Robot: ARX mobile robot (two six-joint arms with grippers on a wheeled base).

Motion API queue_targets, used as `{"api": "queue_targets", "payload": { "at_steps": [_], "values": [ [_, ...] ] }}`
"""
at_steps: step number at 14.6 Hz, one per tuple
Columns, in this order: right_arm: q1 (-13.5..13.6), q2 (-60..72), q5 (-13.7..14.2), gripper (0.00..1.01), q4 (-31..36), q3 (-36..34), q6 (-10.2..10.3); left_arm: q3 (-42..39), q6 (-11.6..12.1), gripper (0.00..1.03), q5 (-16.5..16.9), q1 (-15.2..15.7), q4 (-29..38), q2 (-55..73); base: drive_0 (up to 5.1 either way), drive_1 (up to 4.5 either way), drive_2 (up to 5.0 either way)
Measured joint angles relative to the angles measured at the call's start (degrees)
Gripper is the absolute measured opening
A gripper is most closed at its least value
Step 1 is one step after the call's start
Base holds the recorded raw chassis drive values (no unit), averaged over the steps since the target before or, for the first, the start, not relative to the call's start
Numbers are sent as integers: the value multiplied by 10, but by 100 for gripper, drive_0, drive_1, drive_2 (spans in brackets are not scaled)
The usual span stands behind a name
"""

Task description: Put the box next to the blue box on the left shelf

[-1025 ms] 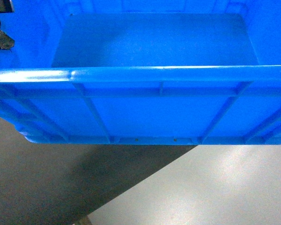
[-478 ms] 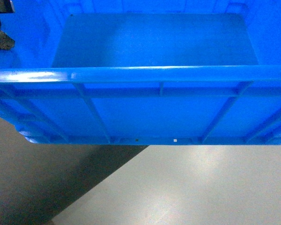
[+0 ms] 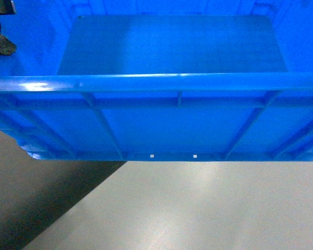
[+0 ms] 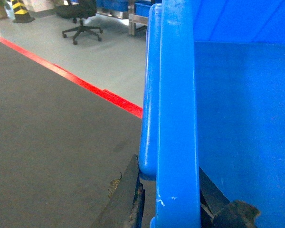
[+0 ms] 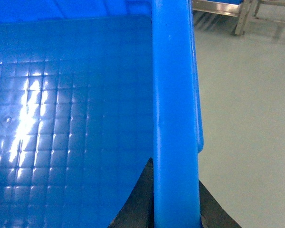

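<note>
Box [image 3: 167,120] sides cropped; left shelf unseen

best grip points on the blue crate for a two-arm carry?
The thick rims of the two short side walls, one gripper per side, each coming over the top so one finger sits inside the wall and one outside. The box is wide and open-topped; its rolled rim gives a lip to pinch. That is how the left gripper and right gripper sit now.

The left gripper [image 4: 168,202] has black, worn fingers with chipped edges; the right gripper [image 5: 175,202] has smooth black fingers.
</note>
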Motion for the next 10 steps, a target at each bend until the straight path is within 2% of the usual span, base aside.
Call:
{"api": "queue_targets", "payload": {
  "at_steps": [10],
  "values": [
    [0,0,0,8,0,0,0,0,0,17,0,0,0,0,-154,-154,-154]
  ]
}}
